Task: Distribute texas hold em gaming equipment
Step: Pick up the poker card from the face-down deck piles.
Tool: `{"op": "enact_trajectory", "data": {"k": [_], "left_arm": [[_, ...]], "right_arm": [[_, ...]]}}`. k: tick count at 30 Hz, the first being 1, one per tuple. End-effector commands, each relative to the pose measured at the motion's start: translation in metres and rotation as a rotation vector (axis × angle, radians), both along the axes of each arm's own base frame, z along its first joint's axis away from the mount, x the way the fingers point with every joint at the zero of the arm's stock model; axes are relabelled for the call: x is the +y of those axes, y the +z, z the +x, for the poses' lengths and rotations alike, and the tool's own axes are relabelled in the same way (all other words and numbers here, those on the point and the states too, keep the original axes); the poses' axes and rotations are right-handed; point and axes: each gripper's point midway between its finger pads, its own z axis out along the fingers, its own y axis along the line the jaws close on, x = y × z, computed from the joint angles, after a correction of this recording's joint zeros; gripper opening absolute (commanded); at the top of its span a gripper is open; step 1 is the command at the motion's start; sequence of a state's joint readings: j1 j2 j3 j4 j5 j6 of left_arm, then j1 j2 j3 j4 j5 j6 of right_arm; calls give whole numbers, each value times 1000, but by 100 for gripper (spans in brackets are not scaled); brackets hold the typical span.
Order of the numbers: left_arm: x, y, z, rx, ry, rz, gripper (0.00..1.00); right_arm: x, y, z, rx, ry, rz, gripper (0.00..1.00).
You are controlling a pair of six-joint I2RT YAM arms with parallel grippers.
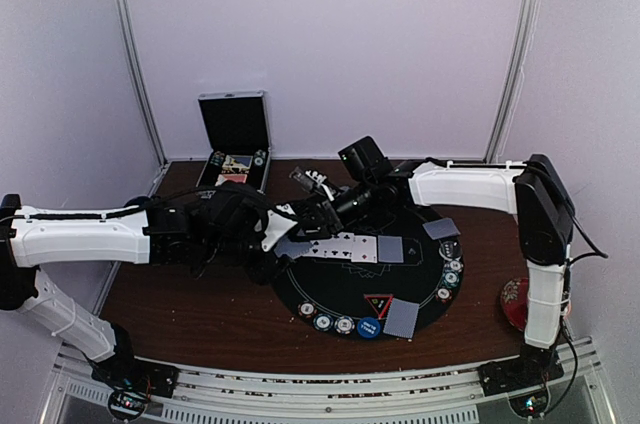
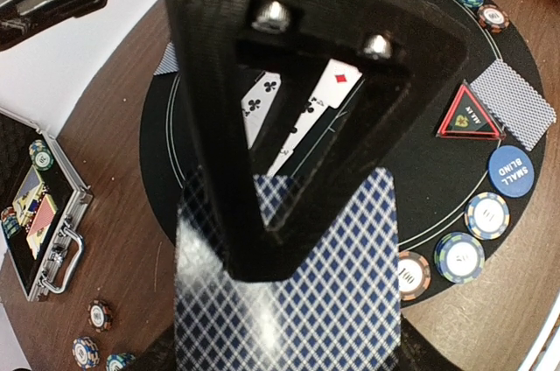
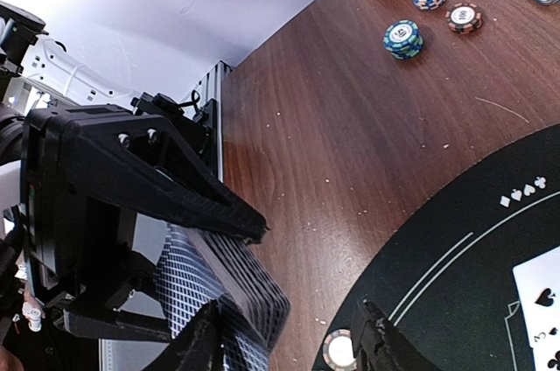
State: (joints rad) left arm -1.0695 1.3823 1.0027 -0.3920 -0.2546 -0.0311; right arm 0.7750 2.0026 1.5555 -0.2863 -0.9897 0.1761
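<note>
Left fingers [image 2: 262, 126] pinch the deck [image 2: 332, 301]; right fingers [image 3: 197, 345] spread beside it. Mat [image 1: 300, 289] already has face-up cards [image 1: 335, 247], chips [image 1: 330, 322], blind button [image 1: 368, 327], triangle marker [image 1: 378, 304], face-down cards [image 1: 400, 319]. Dealing looks unfinished.

Half hidden behind the left pincer [image 2: 271, 294]: face-up cards [image 2: 259, 119] (clubs, one diamond peeking through). Cut off below: card deck [image 2: 337, 257]. Illegible overhead: chips [image 1: 322, 322].

Bare table [image 1: 200, 319] left of the mat [image 1: 320, 294] lies open; chips [image 1: 322, 322] line its near rim.
</note>
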Motion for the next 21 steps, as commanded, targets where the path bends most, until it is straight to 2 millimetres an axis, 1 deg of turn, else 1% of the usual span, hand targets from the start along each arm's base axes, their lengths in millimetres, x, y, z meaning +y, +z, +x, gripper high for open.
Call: {"op": "enact_trajectory", "data": {"k": [1, 4, 6, 10, 14, 16, 21], "left_arm": [[-11, 24, 5, -51, -6, -85, 64], [-11, 23, 5, -52, -5, -83, 64], [-11, 23, 5, -52, -4, -81, 64], [-11, 22, 6, -52, -3, -78, 64], [-11, 23, 6, -54, 1, -79, 64], [-10, 22, 6, -54, 1, -77, 64], [-11, 21, 7, -54, 2, -74, 64]], "right_arm": [[-17, -6, 18, -56, -71, -64, 49], [-20, -8, 20, -41, -71, -65, 49], [-19, -4, 14, -21, -41, -47, 48], [-18, 15, -1, 14, 31, 10, 47], [-24, 34, -17, 36, 84, 59, 46], [-26, 41, -24, 48, 99, 85, 45], [-30, 51, -34, 77, 111, 138, 37]]}}
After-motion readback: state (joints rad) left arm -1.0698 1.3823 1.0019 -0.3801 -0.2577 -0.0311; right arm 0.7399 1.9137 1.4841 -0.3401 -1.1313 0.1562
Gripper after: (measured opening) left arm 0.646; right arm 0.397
